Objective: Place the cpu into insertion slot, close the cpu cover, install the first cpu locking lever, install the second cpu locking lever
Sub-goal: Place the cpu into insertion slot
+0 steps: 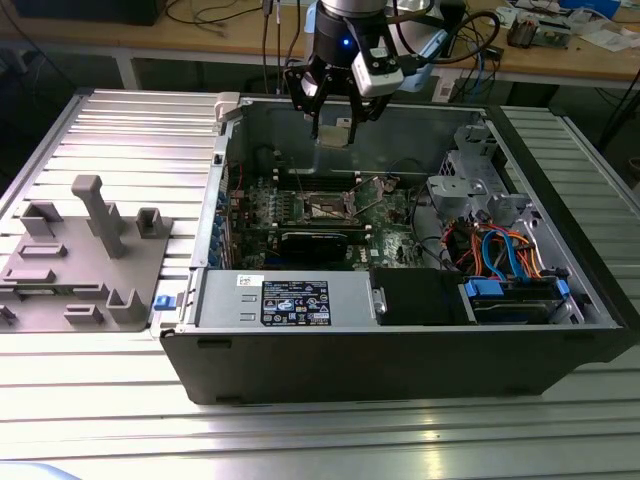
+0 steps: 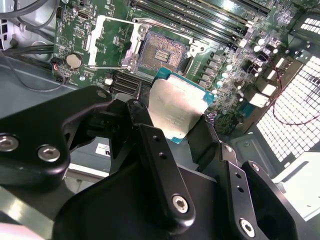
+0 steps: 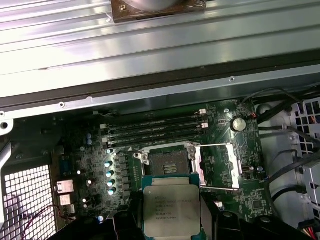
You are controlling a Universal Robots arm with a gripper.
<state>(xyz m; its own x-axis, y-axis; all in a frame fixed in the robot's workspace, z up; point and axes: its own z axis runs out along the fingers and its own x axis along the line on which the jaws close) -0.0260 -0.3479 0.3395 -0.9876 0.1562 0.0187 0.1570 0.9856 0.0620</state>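
Observation:
My gripper (image 1: 335, 127) hangs over the open computer case, shut on the cpu (image 1: 336, 134), a flat square chip with a dull silver top. In both wrist views the cpu (image 2: 175, 106) (image 3: 171, 210) sits between the black fingers (image 2: 150, 142), above the board and apart from it. The insertion slot (image 2: 160, 53) (image 3: 167, 162) lies bare on the green board, its contact field exposed. The cpu cover (image 2: 106, 42) (image 3: 220, 167) is swung open beside the slot, with thin wire levers raised along it. In the exterior view the insertion slot (image 1: 328, 207) lies below and in front of the gripper.
Memory slots (image 3: 155, 131) run along one side of the socket, and a coin cell (image 3: 239, 124) sits near the cover. A black card (image 1: 315, 243), power supply (image 1: 290, 300) and a drive bay with blue cables (image 1: 500, 262) fill the case. A grey fixture rack (image 1: 85, 250) stands at the exterior view's left.

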